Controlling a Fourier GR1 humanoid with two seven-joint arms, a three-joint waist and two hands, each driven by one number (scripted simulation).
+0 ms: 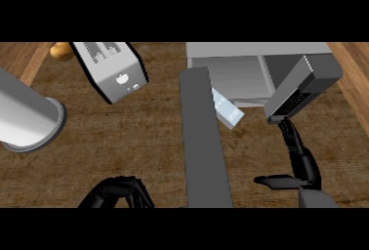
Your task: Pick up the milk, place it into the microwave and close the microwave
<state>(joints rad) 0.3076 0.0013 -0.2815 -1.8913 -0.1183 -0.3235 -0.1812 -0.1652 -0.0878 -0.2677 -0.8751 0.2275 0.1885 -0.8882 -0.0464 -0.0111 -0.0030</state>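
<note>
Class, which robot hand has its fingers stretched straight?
The right hand, fingers extended toward the microwave; the left hand sits curled at the lower edge.

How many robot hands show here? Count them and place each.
2. The left hand sits at the lower left edge, fingers curled, holding nothing. The right hand is at the lower right, fingers stretched up to the microwave's control panel. None seems hidden.

microwave (238,73) behind, toaster (112,68) left of it, milk (227,110) at its door (205,141)
</note>
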